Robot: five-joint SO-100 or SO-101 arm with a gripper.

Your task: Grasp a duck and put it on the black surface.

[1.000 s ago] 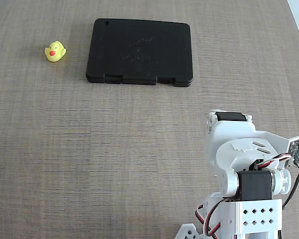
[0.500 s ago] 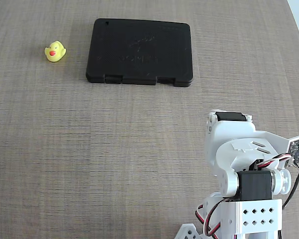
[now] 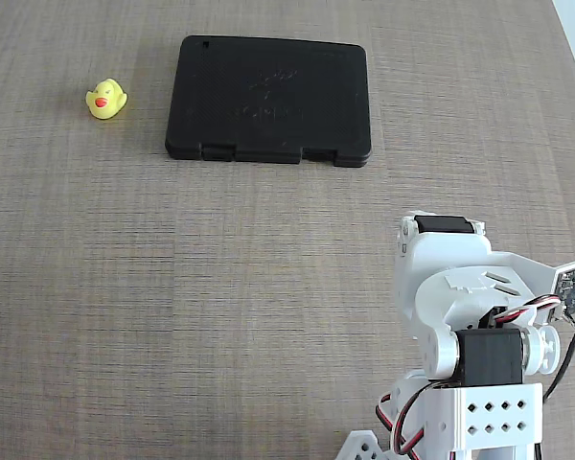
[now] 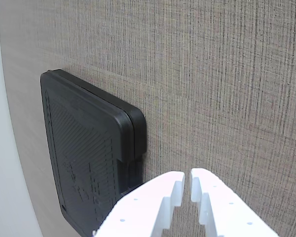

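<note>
Looking across both views: we see nothing held by the arm
Duck: the duck point(image 3: 106, 99) sits upright on the table point(image 3: 220, 307) in the fixed view, just left of the slab and apart from it, red-orange beak turned to the left; we do not find it in the wrist view
Black surface: the black surface point(image 3: 269, 99) lies flat at the upper middle of the fixed view, notched long edge facing the bottom of the frame, its top bare
Same slab, wrist view: it fills the lower left point(image 4: 89, 158), one rounded corner nearest the fingers
Arm: we see the white arm point(image 3: 470, 316) folded at the lower right of the fixed view, well apart from duck and slab
Gripper: the gripper point(image 4: 186, 182) enters the wrist view from the bottom edge
Jaws: nearly together, a thin slit between the white tips, nothing in it; whether they hang above the table or touch it we probably cannot judge from this angle
</note>
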